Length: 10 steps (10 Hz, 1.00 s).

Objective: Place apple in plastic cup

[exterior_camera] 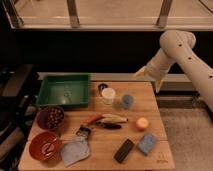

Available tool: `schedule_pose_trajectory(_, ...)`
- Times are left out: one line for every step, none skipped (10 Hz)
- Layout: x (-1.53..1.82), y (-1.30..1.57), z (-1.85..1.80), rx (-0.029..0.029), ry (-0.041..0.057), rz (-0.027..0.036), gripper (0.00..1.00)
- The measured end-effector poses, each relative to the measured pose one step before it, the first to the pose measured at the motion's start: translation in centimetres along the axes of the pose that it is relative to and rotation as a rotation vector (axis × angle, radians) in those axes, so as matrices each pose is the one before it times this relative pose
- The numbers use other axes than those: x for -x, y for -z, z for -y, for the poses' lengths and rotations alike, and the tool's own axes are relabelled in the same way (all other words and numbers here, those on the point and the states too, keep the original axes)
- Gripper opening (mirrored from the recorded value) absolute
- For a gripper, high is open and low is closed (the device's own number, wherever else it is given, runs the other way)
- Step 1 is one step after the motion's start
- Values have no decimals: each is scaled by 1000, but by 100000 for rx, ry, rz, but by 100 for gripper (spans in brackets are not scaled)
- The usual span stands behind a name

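Task at start: apple (142, 123) on table (105, 145), near but apart from plastic cup (127, 101); gripper (145, 77) spread wide, holding nothing, above table's far-right edge.

Matt claw (142, 74) behind the wooden table (149, 107); translucent plastic cup (127, 101); smooth apple (142, 123).

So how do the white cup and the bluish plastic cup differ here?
The white cup is opaque and looks taller; the plastic cup is translucent blue-grey, shorter. The white cup sits farther from the apple than the plastic cup. Both stand upright, apart from the open gripper up behind them.
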Motion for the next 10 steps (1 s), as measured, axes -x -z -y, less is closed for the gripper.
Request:
schedule_pose_trajectory(579,-578,-1340,1605,-3160,1038,80)
schedule_pose_trajectory(405,-392,-684,941,-2006,658,80)
schedule_pose_trajectory(533,-549,-1057,1411,-2968,976,80)
schedule_pose_trajectory(592,-637,-1313,1459,-3206,1595,80)
schedule_pose_trajectory(431,-277,-670,415,-1044,1954,80)
schedule_pose_trajectory(39,18,23,-53,16,144,80)
schedule_pose_trajectory(28,-57,236,-114,333,24,80)
schedule_pose_trajectory(-35,64,-137,-85,-250,-70,80)
schedule_pose_trajectory(-38,16,-78,49,-128,-97,80)
schedule_pose_trajectory(58,-110,191,147,385,121,80)
